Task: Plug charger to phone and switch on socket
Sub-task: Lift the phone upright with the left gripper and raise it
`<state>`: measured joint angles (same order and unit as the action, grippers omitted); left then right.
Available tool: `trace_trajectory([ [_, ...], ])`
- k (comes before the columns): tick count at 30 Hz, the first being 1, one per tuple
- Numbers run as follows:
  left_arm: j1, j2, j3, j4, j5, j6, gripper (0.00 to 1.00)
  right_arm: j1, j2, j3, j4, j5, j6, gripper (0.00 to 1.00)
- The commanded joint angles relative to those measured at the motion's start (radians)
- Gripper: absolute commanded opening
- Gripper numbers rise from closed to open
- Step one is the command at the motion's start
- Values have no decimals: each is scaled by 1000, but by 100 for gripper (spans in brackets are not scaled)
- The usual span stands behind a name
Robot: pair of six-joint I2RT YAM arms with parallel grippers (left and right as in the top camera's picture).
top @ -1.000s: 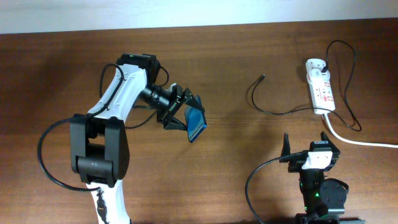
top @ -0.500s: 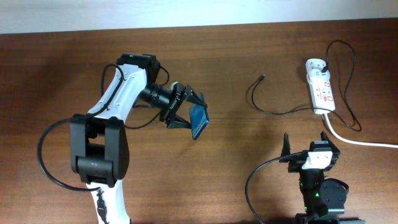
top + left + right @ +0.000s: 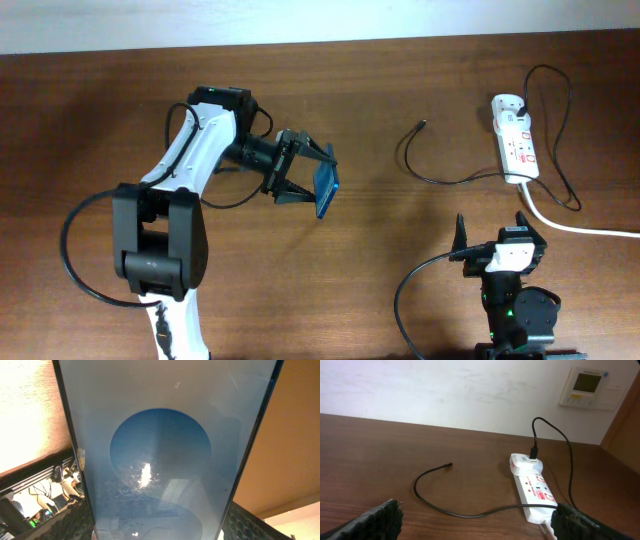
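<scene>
My left gripper [image 3: 312, 178] is shut on the phone [image 3: 326, 188] and holds it tilted on edge above the table's middle. In the left wrist view the phone's blue screen [image 3: 160, 460] with a round shape fills the frame between the jaws. The charger cable [image 3: 440, 180] lies on the table at the right, its plug tip [image 3: 422, 125] free; it also shows in the right wrist view [image 3: 460, 510] with its tip [image 3: 447, 465]. The white socket strip [image 3: 516, 145] lies at the far right, also seen in the right wrist view [image 3: 532, 485]. My right gripper [image 3: 490, 232] is open and empty near the front edge.
A thick white cord [image 3: 580, 225] runs from the socket to the right edge. A white adapter [image 3: 525, 461] is plugged into the socket's far end. A wall panel [image 3: 587, 385] hangs behind the table.
My left gripper has moved the phone a little to the right and turned it more upright. The right arm has not moved.
</scene>
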<state>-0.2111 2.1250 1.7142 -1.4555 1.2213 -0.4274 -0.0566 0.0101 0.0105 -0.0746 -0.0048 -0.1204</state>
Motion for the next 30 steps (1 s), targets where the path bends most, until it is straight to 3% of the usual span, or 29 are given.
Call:
trace_trajectory([
  [1,-2,6,26,-4,55,-5,55,-5,-6,-5,-5,-10,-3,99],
  [30,-2,6,26,7,55,11,55,-5,-6,-5,-5,-10,-3,99],
])
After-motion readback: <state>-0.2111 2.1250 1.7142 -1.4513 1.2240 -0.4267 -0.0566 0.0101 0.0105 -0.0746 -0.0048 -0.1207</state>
